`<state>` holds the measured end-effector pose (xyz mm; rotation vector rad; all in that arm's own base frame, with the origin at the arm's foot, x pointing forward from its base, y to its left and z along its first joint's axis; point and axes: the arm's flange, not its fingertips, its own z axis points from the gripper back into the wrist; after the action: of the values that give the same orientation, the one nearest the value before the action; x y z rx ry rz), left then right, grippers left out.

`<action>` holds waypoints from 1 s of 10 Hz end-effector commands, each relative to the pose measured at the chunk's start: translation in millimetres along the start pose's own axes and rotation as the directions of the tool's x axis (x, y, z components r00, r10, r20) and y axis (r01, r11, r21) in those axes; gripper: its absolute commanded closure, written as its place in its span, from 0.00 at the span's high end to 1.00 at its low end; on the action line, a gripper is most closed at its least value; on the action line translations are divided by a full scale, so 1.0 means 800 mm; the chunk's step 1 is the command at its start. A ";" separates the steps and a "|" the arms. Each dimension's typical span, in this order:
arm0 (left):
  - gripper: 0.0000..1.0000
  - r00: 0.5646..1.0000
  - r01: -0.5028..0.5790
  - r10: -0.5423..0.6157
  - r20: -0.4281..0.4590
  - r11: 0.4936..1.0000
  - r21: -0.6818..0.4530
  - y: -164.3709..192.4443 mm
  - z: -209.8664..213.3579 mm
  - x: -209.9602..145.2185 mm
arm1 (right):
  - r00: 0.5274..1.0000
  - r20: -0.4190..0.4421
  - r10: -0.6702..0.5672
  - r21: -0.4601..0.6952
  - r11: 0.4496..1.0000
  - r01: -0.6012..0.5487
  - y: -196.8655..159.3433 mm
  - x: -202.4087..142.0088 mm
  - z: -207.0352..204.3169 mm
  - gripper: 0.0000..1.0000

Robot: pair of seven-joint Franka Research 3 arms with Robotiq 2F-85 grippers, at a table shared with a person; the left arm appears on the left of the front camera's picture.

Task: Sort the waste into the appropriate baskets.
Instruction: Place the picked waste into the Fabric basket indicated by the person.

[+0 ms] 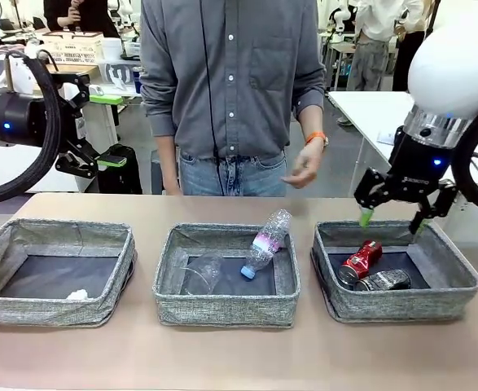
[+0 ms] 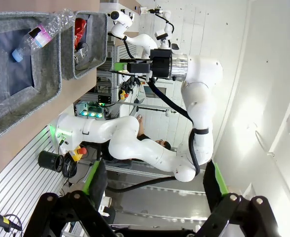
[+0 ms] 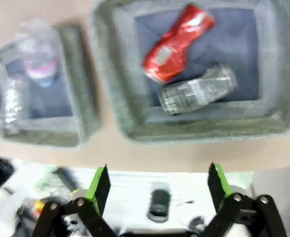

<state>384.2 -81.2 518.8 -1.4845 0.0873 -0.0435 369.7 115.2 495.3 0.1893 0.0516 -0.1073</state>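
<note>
two cans — red can (image 1: 361, 261) and dark can (image 1: 383, 281) — lie in the right basket (image 1: 458, 303). right gripper (image 1: 393, 218) hovers above, jaws apart (empty); descending risks snagging the rim.

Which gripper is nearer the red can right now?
The right. The right gripper hangs open just above the right basket, over the red can. The left gripper is open too, raised past the table's far left side.
</note>
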 end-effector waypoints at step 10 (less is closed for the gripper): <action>1.00 1.000 -0.001 0.001 0.001 1.000 -0.017 -0.004 -0.003 -0.002 | 0.981 -0.117 0.155 0.724 0.690 -0.022 0.058 -0.009 0.090 1.00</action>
<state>384.2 -81.2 518.8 -1.4844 0.0873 -0.0434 371.4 147.3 568.9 1.0315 0.1814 0.0154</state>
